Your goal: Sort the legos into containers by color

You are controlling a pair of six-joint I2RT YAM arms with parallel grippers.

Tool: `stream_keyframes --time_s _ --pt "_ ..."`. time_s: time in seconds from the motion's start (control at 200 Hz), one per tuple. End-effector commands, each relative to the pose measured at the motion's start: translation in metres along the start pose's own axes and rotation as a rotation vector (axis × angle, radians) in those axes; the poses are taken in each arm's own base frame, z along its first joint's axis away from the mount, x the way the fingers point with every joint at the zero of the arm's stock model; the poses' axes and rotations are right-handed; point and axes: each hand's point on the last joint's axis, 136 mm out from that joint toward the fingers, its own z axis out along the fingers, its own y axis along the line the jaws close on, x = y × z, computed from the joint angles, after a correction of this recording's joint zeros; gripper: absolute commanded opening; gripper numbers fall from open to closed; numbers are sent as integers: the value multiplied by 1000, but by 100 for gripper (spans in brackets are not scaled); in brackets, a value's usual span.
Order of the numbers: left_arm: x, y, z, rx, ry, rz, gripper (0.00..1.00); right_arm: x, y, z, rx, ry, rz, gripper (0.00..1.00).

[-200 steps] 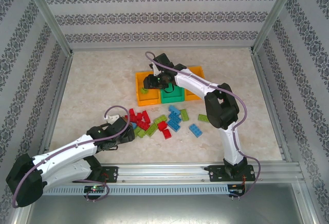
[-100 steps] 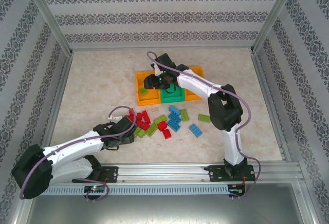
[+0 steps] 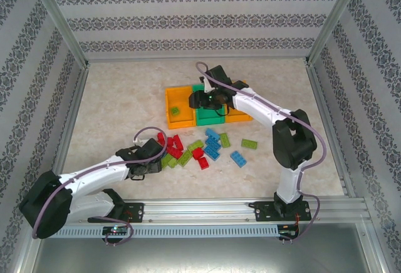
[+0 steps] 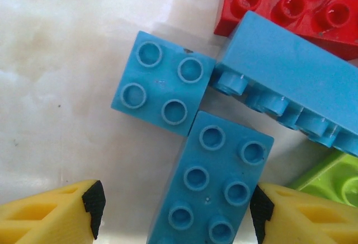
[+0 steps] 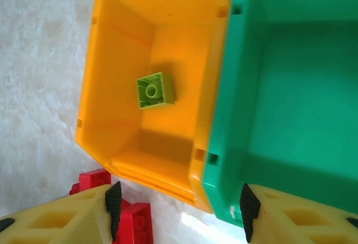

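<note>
Worktop (image 3: pixel 119 97): pale and marbled, carrying the containers and the loose legos.
Right arm (image 3: pixel 263 107): reaches from its base over to the containers.
Left arm (image 3: pixel 94 178): lies low, with its wrist at the near-left edge of the brick pile.
Containers (image 3: pixel 182 123): three joined bins in a row towards the far side of the worktop. The order is orange (image 5: pixel 117 59), green (image 5: pixel 291 87), orange (image 3: pixel 241 115).
Right jaws: parted about halfway and holding nothing, above the seam between the left orange bin and the green bin.
Left jaws: parted and straddling a blue brick (image 4: pixel 215 182). One pad is at its edge, the other is apart from it, and there is no grip on it.
Legos (image 3: pixel 200 148): red, blue and lime, scattered on the worktop near the containers, between the arms.
Long blue brick (image 4: pixel 291 81): lies on its side, beside a red one (image 4: pixel 291 3).
Square blue brick (image 4: pixel 162 90): touches the straddled brick's corner.
Lime brick (image 5: pixel 155 89): lies alone on the floor of the left orange bin.
</note>
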Motion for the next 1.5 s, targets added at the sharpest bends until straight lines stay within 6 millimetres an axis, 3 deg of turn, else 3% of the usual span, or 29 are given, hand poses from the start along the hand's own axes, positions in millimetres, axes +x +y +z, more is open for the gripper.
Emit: stream_keyframes --time_s 0.0,0.275,0.565,0.879,1.024,1.214,1.319,1.499 --pt "-14 -16 1 47 -17 28 70 -12 -7 -24 -2 -69 1 61" --pt "-7 -16 12 11 40 38 46 -6 -49 -45 60 -93 61 63" --pt "-11 -13 1 35 6 8 25 8 -84 -59 136 -102 88 64" --pt "-22 -11 -23 42 -26 -23 20 26 -109 -72 193 -103 98 64" --pt "-43 -18 -49 83 -85 -38 20 42 -112 -76 207 -79 68 64" --pt "-96 -56 -90 235 -243 -6 23 65 -118 -83 234 -68 66 64" --pt "-131 -95 -110 336 -308 64 26 83 -122 -87 260 -53 50 64" --pt "-178 -172 -112 454 -298 201 25 127 -127 -87 337 13 10 64"
